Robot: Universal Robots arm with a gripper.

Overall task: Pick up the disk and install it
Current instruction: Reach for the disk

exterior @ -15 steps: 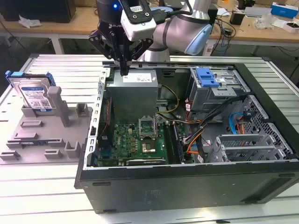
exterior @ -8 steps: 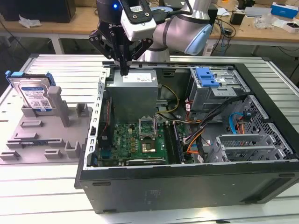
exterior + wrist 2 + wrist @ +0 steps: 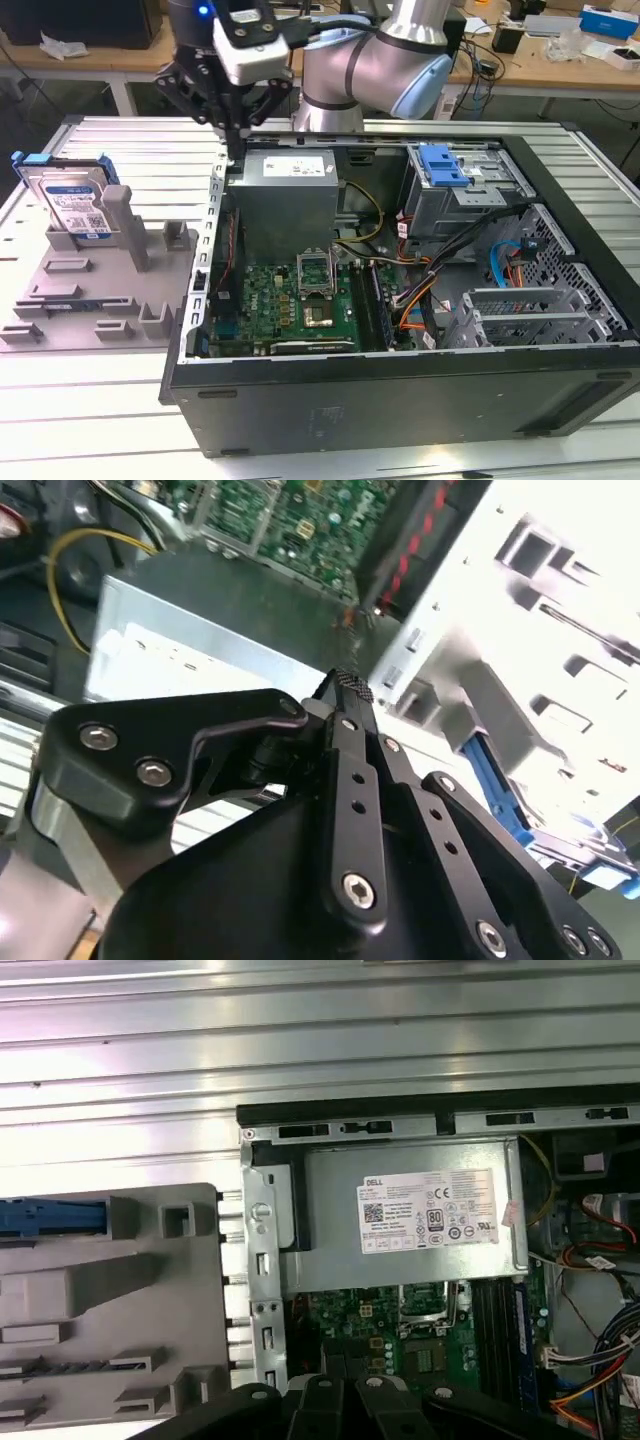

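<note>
So: silver-grey hard drive in blue carrier (image 3: 72,200) stands unpicked in the grey moulded holder (image 3: 110,290). Black gripper (image 3: 232,145) pinched closed, empty, over the open black computer case (image 3: 400,400). Pickup and install both pending.

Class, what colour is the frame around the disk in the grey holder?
Blue. The frame on the disk shows best in the exterior view.

Blue-framed silver-grey disk (image 3: 72,197), green motherboard (image 3: 288,292), black tool (image 3: 232,148)
</note>
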